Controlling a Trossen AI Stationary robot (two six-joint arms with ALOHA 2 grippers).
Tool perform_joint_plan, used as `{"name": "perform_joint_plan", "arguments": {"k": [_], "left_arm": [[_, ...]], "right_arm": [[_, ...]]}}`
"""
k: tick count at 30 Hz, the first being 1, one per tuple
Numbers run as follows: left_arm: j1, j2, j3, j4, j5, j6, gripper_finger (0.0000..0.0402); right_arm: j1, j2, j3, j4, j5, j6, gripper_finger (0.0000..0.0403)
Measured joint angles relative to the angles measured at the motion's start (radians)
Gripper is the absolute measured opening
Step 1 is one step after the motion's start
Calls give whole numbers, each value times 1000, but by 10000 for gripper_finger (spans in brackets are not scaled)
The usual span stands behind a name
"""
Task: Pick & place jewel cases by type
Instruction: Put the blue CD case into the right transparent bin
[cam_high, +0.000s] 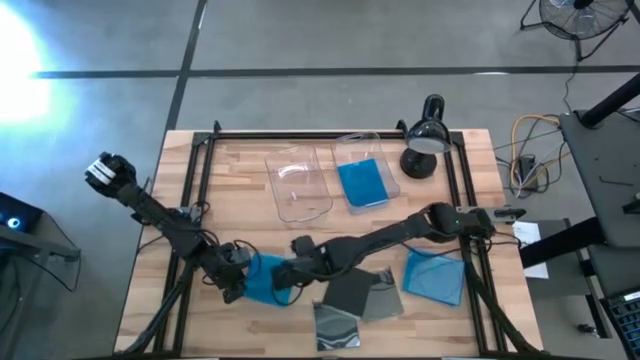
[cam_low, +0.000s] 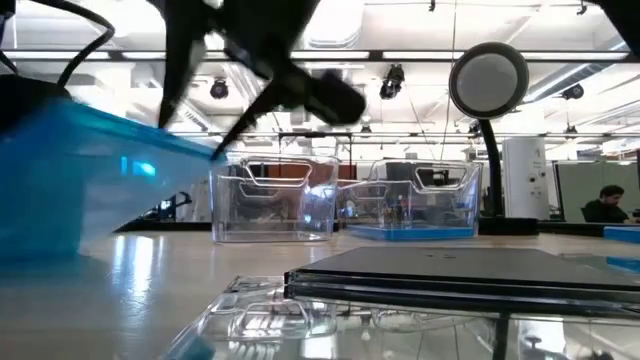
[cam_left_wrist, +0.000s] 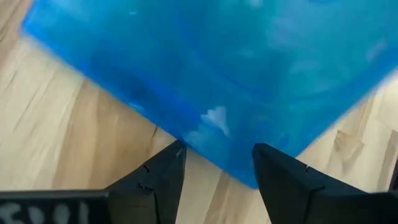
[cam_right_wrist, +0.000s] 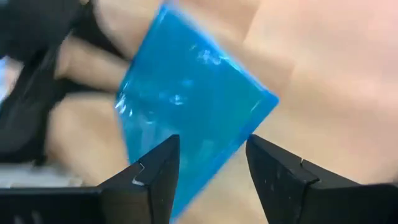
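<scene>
A bright blue jewel case (cam_high: 262, 282) is near the table's front left, between my two grippers. In the low view the blue case (cam_low: 90, 180) stands tilted, its face toward the camera. My right gripper (cam_high: 288, 272), reaching far across the table, is part open at its right part. My left gripper (cam_left_wrist: 219, 149) is open at the case's left side, with one corner (cam_left_wrist: 247, 179) of the case showing between its fingers. I cannot tell whether the left gripper touches the case. Another blue case (cam_high: 435, 277) and dark grey cases (cam_high: 350, 292) lie flat on the table at the front right. My right gripper (cam_right_wrist: 212, 142) has the blue case between its two fingers at the narrowing part near one corner (cam_right_wrist: 199, 180). The fingers slant down from the table's right. They are apart and do not grip the case yet. The case is tilted and raised at this end; whether its lower edge rests on the table does not show.
Two clear trays stand at the back: an empty one (cam_high: 300, 205), and one (cam_high: 352, 140) holding a blue case (cam_high: 362, 183). A black desk lamp (cam_high: 428, 140) stands at the back right. A smoky case (cam_high: 337, 325) lies at the front edge.
</scene>
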Motion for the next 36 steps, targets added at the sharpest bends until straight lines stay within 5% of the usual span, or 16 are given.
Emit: {"name": "perform_joint_plan", "arguments": {"k": [3, 11, 18, 25, 31, 36], "left_arm": [[-29, 0, -7, 23, -35, -1, 170], [-35, 1, -8, 107, -122, -45, 170], [-33, 3, -10, 116, -205, -65, 170], [-32, 3, -15, 112, -286, -69, 170], [-32, 3, -15, 113, -324, -76, 170], [-34, 2, -15, 112, -324, -76, 170]], "right_arm": [[-4, 7, 16, 64, 61, -26, 178], [-38, 4, 10, 197, 27, -104, 178], [-45, 10, -8, 177, -158, -8, 172], [-45, 9, -26, 150, -204, 39, 73], [-42, -51, -17, 1, -124, 49, 15], [15, -189, -22, -214, 133, 98, 14]]}}
